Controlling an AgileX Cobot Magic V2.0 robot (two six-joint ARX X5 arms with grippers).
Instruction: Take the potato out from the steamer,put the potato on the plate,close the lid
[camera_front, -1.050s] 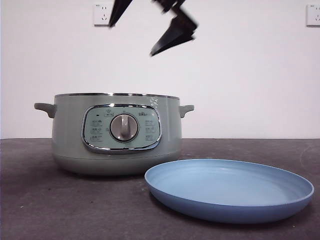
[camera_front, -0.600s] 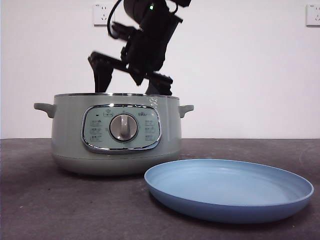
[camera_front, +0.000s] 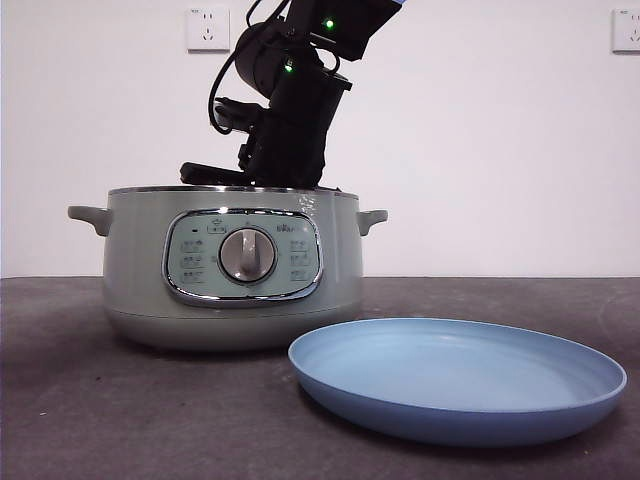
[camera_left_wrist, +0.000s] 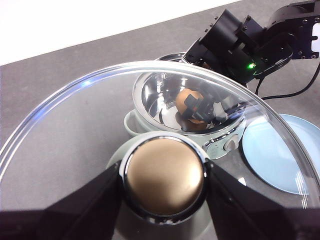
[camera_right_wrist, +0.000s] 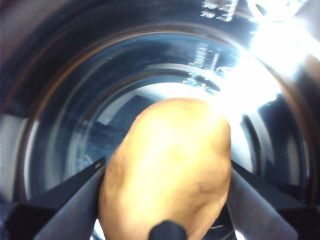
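The sage-green steamer (camera_front: 140, 260) stands open on the left of the table; its shiny inner wall (camera_left_wrist: 150, 95) shows in the left wrist view. The orange-brown potato (camera_right_wrist: 170, 165) lies at its bottom. My right gripper (camera_right_wrist: 167, 172) is down inside the pot, closed on the potato, one jaw on each side of it. Through the lid, the left wrist view shows the right gripper (camera_left_wrist: 196, 106) at the potato (camera_left_wrist: 189, 96). My left gripper (camera_left_wrist: 164, 172) is shut on the knob of the glass lid (camera_left_wrist: 65, 130), held high above the table. The blue plate (camera_front: 460, 420) lies right of the steamer.
The right arm (camera_front: 290, 100) comes down into the pot from above, with a cable looping beside it. The plate (camera_left_wrist: 272, 150) sits close to the steamer's front right side. Wall sockets (camera_front: 208, 28) are behind. The lid is out of the front view.
The right arm has dropped from above the steamer into it, so its gripper now sits below the rim, around the potato.
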